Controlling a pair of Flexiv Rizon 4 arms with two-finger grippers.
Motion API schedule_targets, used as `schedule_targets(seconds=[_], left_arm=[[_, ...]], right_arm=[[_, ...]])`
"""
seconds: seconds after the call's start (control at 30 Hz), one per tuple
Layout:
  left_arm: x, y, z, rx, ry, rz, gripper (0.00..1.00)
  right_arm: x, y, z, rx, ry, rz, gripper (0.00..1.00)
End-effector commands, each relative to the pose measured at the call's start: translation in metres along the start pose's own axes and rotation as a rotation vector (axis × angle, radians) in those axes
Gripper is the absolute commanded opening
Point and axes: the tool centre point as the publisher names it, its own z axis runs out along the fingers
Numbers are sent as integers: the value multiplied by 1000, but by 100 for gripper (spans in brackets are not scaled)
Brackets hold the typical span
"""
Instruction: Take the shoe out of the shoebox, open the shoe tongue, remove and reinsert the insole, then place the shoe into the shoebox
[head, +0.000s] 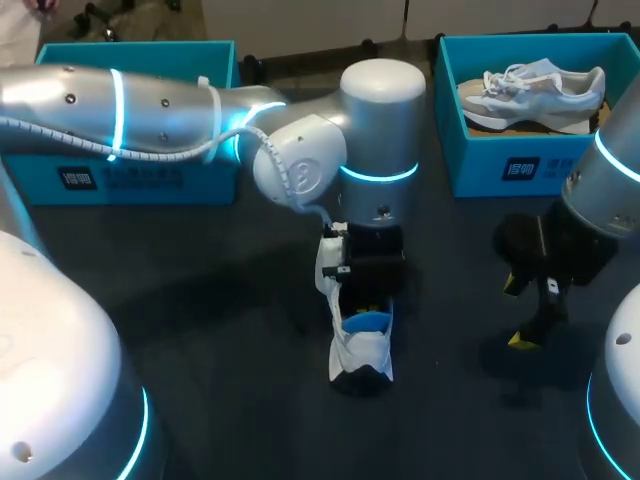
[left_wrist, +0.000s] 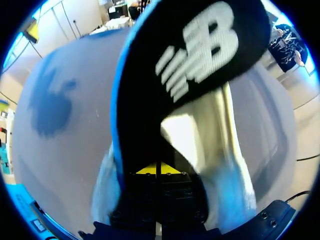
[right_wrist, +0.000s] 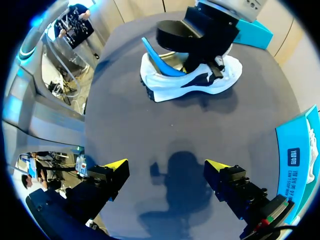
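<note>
Insole sits against my shut left gripper, heel end still tilted up as I push it into the shoe, right gripper spread wide, parked well aside.

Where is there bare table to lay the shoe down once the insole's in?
Widest bare patch: dark table between the white sneaker and the left teal cardboard shoebox. A narrower strip separates sneaker from open right gripper. Crowded: at the sneaker, where the left gripper presses on the blue insole; the right teal shoebox holds a grey sneaker.
</note>
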Motion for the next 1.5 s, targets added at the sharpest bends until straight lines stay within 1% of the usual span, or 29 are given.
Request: schedule_targets(seconds=[0.03,0.07,0.1,0.17,0.2,0.23,0.27,0.3,0.33,0.37,0.43,0.5,0.53,0.67,0.7,0.83,0.87,0.93,1.03,1.1,1.17,1.2,1.33,1.4,1.43,1.5], left_arm=[[9,26,6,-48,0,-12,0],[10,29,1,-68,-4,-13,0],[11,30,-4,-67,-13,-19,0],[13,27,-16,-38,-45,-18,0],[14,21,-22,-24,-61,-11,0],[14,14,-27,5,-83,-1,0],[14,14,-27,5,-83,-1,0],[13,1,-33,37,-127,12,0],[12,-1,-33,42,-134,13,0],[9,-12,-36,73,-169,17,0],[5,-24,-37,89,-216,8,0],[3,-27,-37,102,-232,-1,0],[-4,-33,-33,111,-258,-21,0],[-13,-38,-29,125,-300,-68,0],[-16,-38,-27,117,-308,-82,0],[-23,-36,-16,101,-273,-80,0],[-25,-34,-6,75,-249,-77,0],[-26,-30,4,57,-221,-79,0],[-25,-22,13,34,-194,-92,0],[-21,-14,15,0,-179,-100,0],[-17,-6,15,-17,-171,-108,0],[-14,1,14,-39,-164,-114,0],[-4,25,5,-102,-150,-138,0],[1,33,-3,-103,-153,-146,0],[3,34,-7,-106,-157,-148,0],[6,30,-15,-74,-185,-136,0]], right_arm=[[0,0,1,1,-1,0,100],[0,0,1,1,-1,0,100],[0,0,1,1,-1,0,100],[0,0,1,1,-1,0,100],[0,0,1,1,-1,0,100],[0,0,1,1,-1,0,100],[0,0,1,1,-1,0,100],[0,0,1,1,-1,0,100],[0,0,1,1,-1,0,100],[0,0,1,1,-1,0,100],[0,0,1,1,-1,0,100],[0,0,1,1,-1,0,100],[0,0,1,1,-1,0,100],[0,0,1,1,-1,0,100],[0,0,1,1,-1,0,100],[0,0,1,1,-1,0,100],[0,0,1,1,-1,0,100],[0,0,1,1,-1,0,100],[0,0,1,1,-1,0,100],[0,0,1,1,-1,0,100],[0,0,1,1,-1,0,100],[0,0,1,1,-1,0,100],[0,0,1,1,-1,0,100],[0,0,1,1,-1,0,100],[0,0,1,1,-1,0,100],[0,0,1,1,-1,0,100]])
